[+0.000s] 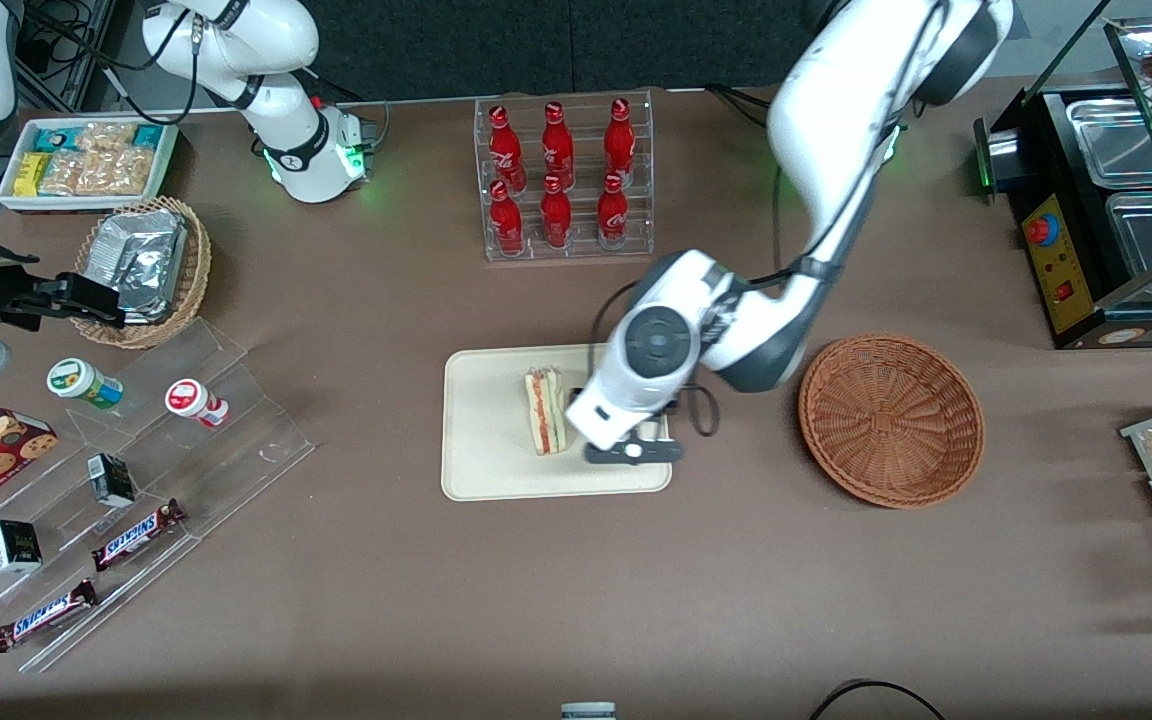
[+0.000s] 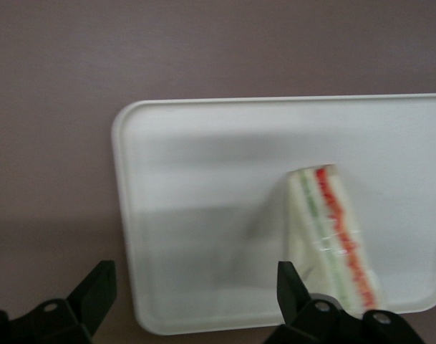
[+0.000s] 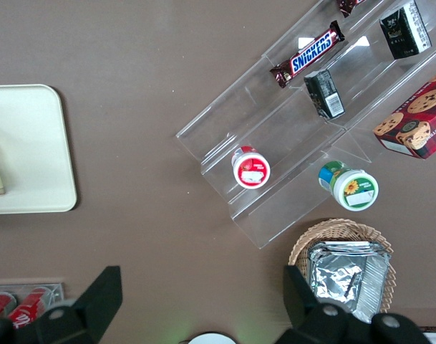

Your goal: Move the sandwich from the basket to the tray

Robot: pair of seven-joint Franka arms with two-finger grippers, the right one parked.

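We see the sandwich lying on the tray, roughly mid-tray, filling edge showing red and green w/ the wedge on its side. So the drop looks done, in our view.

The gripper is moving well above the tray, nearer the basket's end than the sandwich. Jaws are spread wide and hold nothing; in the wrist view one finger sits right beside the wedge, prob. because that's where it let go.

The basket sits on the desk just beside the tray, toward the working arm's end, w/ nothing in it. We'd judge what's left is only moving the arm away.
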